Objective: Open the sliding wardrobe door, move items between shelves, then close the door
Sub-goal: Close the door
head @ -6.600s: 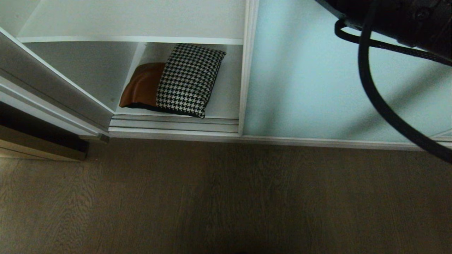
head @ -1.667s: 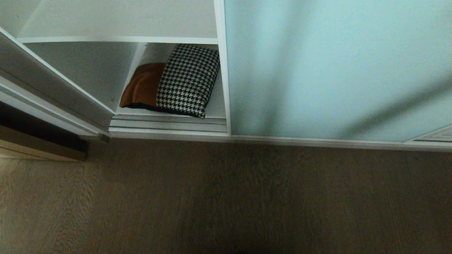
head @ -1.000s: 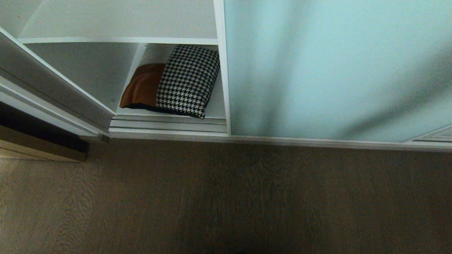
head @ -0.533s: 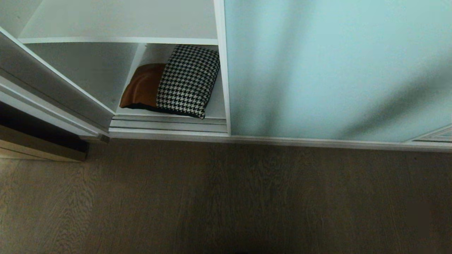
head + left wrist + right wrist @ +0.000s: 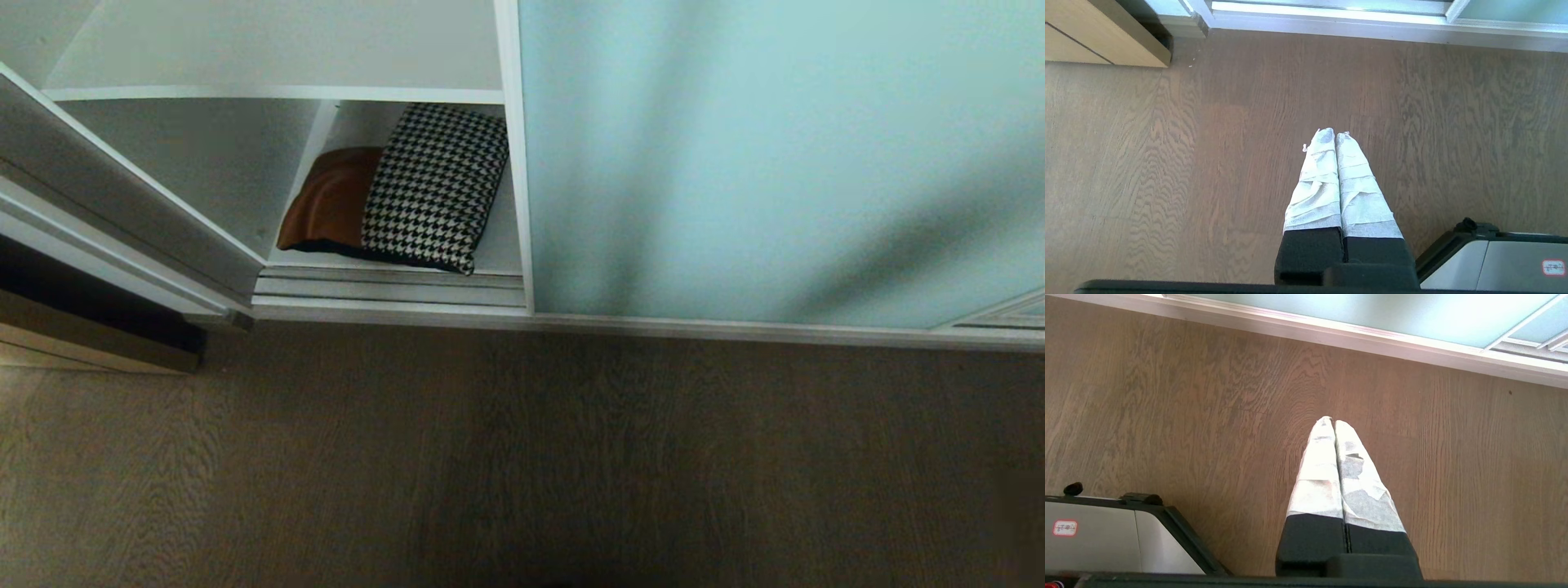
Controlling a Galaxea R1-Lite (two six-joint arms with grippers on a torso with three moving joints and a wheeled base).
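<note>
the sliding wardrobe door (image 5: pixel 775 163) is sitting further left than seconds ago, still short of shut. the cushion (image 5: pixel 408 196) is lying on the bottom shelf (image 5: pixel 500 245). left gripper (image 5: pixel 1334 136) and right gripper (image 5: pixel 1333 422) are hanging closed, empty, above the floor (image 5: pixel 522 457).

Frosted aqua sliding door (image 5: pixel 775 155) partly open, tan-and-houndstooth cushion (image 5: pixel 404 189) leaning – bottom white shelf (image 5: pixel 502 245).
</note>
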